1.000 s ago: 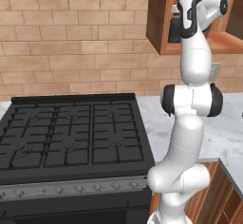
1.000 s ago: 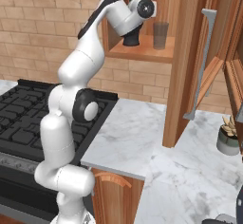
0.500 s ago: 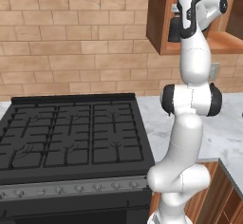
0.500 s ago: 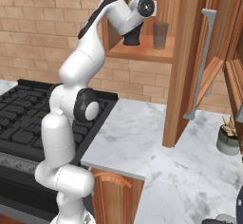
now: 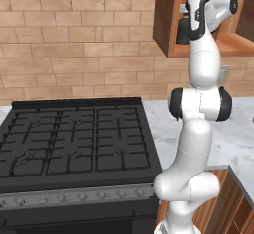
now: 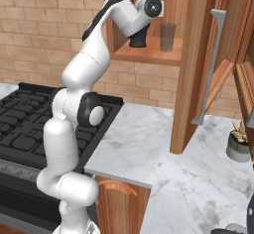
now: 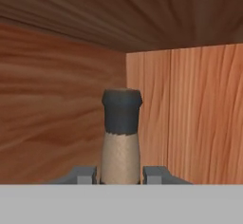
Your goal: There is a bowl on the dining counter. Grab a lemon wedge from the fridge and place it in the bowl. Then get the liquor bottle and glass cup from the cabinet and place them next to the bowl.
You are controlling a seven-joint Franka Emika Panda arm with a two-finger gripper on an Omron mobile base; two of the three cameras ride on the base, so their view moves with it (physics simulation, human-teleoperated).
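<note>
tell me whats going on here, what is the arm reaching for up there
The white arm is reaching up into the open wooden wall cabinet. Its claw sits on either side of the neck of the liquor bottle, whose dark stopper rises just above the fingertips. The bottle's dark body stands on the cabinet shelf, with the glass cup beside it, untouched. The claw looks closed on the bottle, which is not lifted yet.
</note>
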